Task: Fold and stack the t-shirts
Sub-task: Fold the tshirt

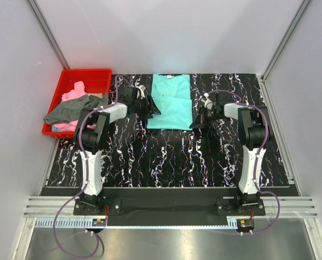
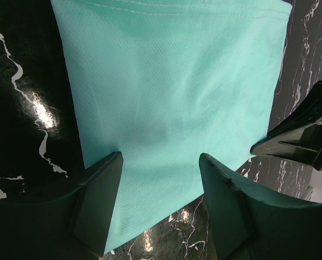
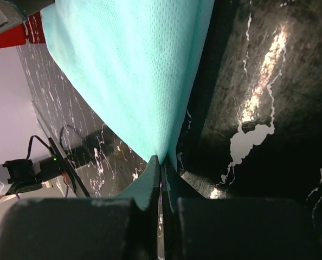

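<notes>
– Right gripper (image 3: 161, 162) is clenched on the teal shirt (image 1: 171, 100). Its wrist view shows the jaws pressed together with a pinch of the near right edge between them.
– And the left gripper (image 2: 161, 162)?
– Released. Its fingers (image 2: 104, 200) stand apart over the near left corner. Cloth shows in the gap, but nothing is pinched.
– Where does the shirt lie?
– Flat on the marbled table (image 1: 177, 157), between the two arms. It is narrowed to a strip whose long axis runs away from the bases, with what looks like the collar at the far end. Each gripper sits at its own side of the near hem, so the cloth stretches forward from both.
– Which way would the fold go?
– Probably the near hem is carried toward the collar, along that axis. The left would need to close on its corner first, or only one side lifts and the strip skews.
– The other shirts?
– The pink shirt (image 1: 74, 93) and grey shirt (image 1: 69, 111) lie heaped in the red bin (image 1: 88, 71), well off to the left and nearer the left arm.
</notes>
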{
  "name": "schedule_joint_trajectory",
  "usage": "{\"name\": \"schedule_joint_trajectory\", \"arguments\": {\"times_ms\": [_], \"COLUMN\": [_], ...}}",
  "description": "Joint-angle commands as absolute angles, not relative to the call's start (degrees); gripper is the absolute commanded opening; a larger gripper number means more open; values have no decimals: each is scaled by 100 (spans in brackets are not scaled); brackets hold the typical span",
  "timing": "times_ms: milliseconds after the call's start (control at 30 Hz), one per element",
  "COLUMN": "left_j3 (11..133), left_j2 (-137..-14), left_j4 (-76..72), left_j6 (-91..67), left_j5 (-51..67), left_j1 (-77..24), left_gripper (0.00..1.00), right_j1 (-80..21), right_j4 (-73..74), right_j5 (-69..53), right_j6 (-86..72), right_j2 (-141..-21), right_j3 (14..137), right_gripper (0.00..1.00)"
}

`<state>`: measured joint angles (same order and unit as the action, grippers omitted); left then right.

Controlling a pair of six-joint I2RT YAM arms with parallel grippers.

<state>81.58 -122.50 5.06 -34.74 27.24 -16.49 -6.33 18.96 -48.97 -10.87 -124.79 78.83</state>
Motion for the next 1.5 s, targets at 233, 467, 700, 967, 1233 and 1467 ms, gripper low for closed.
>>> {"name": "schedule_joint_trajectory", "arguments": {"times_ms": [233, 467, 700, 967, 1233, 1467], "left_j3": [7270, 6285, 5713, 6239, 7118, 7769], "left_j2": [-11910, -11155, -10100, -10027, -10731, -11407], "left_j4": [475, 18, 271, 791, 545, 588], "left_j6": [-3735, -3955, -4043, -3867, -4016, -3868], "left_j5": [2268, 2479, 2558, 2583, 3049, 3147], "left_j1": [-1635, -1722, -1933, -1960, -1969, -1977], "left_gripper": [66, 67, 68, 68, 53, 38], "right_j1": [-642, -659, -729, -721, -721, -721], "right_j4": [2065, 1697, 1775, 2610, 3479, 3551], "right_j5": [-4333, -4210, -3860, -3156, -2594, -3310], "right_j6": [-1476, -1845, -2153, -2189, -2118, -1864], "right_j2": [-12129, -11515, -10688, -10406, -10802, -11362], "right_j3": [7401, 6408, 5503, 5967, 7206, 8146], "right_gripper": [0, 0, 20, 45, 41, 20]}}
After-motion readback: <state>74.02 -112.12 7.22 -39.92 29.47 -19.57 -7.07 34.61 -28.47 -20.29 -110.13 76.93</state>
